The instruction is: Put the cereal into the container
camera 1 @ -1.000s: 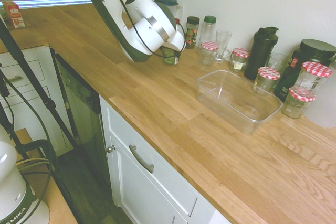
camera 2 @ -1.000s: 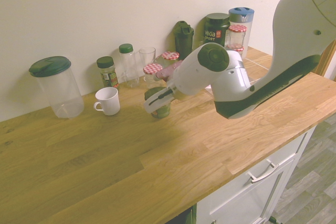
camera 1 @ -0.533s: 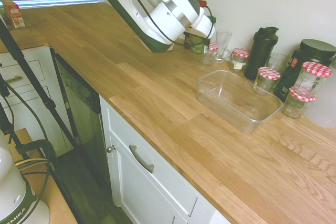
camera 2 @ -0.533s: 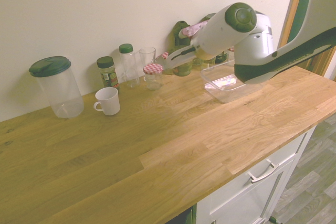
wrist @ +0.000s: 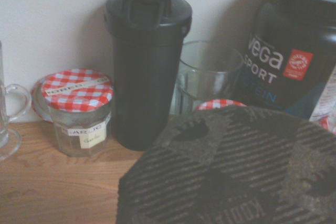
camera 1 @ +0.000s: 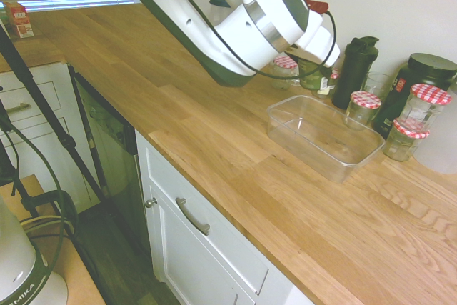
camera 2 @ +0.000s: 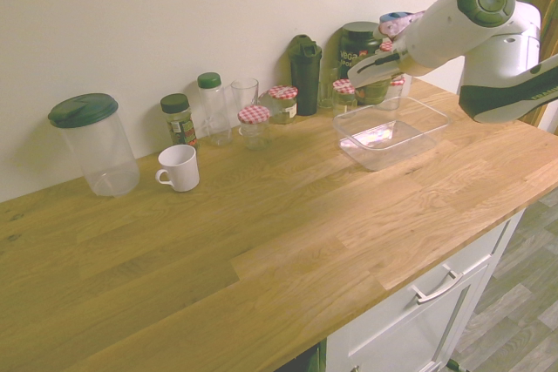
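The cereal [camera 1: 315, 77] is a small green cup with a dark top, and my gripper [camera 1: 312, 68] is shut on it. It hangs in the air just beyond the back edge of the container [camera 1: 325, 137], in front of the jars along the wall. From the other side, the cereal [camera 2: 374, 91] hangs under the gripper [camera 2: 368, 74], above the far rim of the clear tub, the container [camera 2: 392, 133]. The tub holds nothing. The cereal's dark top [wrist: 231, 171] fills the lower part of the wrist view.
A black shaker [camera 1: 355, 69], a dark Vega tub [camera 1: 421, 76] and jars with red-checked lids [camera 1: 365, 106] crowd the wall behind the container. A white mug [camera 2: 179, 167], spice jars [camera 2: 177, 118] and a big clear canister [camera 2: 94, 145] stand further along the wall.
The arm has lifted the cereal off the counter near the mug and carried it along the wall to the back edge of the container. The grip on it has not changed.
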Robot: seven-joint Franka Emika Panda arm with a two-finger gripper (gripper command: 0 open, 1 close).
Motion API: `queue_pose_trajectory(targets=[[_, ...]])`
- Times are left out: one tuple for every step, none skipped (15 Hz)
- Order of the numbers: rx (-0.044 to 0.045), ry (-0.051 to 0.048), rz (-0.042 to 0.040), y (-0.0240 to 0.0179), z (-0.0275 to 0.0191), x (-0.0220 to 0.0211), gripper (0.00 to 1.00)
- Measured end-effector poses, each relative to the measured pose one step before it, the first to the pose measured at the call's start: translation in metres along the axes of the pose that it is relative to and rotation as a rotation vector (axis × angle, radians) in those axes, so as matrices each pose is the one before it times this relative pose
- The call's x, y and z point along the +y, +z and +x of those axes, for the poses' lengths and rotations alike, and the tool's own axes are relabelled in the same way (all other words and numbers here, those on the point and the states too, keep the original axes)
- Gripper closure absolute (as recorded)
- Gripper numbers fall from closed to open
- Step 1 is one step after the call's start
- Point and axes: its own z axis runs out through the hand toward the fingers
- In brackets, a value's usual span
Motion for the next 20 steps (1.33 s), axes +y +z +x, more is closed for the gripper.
queue_pose_trajectory(targets=[[-0.00621,0.01716,-0.01761,0.00037,-0.00097,0.00635,1.0],[-0.00488,0.02249,-0.02081,0.00155,0.00057,0.00576,1.0],[-0.00556,0.02858,-0.01568,0.00174,0.0029,0.00449,1.0],[-0.00757,0.03201,-0.01436,0.00273,0.00399,0.00541,1.0],[-0.00794,0.02765,-0.01318,0.00349,0.00443,0.00473,1.0],[-0.01031,0.0248,-0.0137,0.00514,0.00424,0.0041,1.0],[-0.01543,0.02086,-0.01426,0.00742,0.00294,0.00281,1.0],[-0.01984,0.0173,-0.01475,0.00804,0.00011,0.00096,1.0],[-0.01959,0.01471,-0.01412,0.00732,-0.00035,-0.00253,1.0],[-0.01732,0.01137,-0.01135,0.00467,0.00205,-0.0065,1.0],[-0.01457,0.00837,-0.00738,0.00175,0.00638,-0.00843,1.0],[-0.00892,0.00066,-0.00191,0.00021,0.00963,-0.00765,1.0],[-0.00515,-0.00262,-0.0052,-0.00038,0.01035,-0.00548,0.0],[-0.00509,-0.00253,-0.01092,0.00142,0.00769,-0.0038,0.0],[-0.00275,-0.00135,-0.01428,0.00252,0.00482,-0.0025,0.0],[-0.004,-0.00624,-0.01587,0.00179,0.00117,-0.00229,0.0],[-0.00591,-0.00382,-0.01836,0.00062,0.00029,-0.00159,0.0],[-0.00587,0.00189,-0.01629,-0.00092,0.00038,-0.00181,0.0],[-0.00626,0.00475,-0.01438,-0.00124,0.00007,-0.00129,0.0],[-0.00904,0.00794,-0.01643,-0.00233,-0.00116,-0.00037,0.0]])
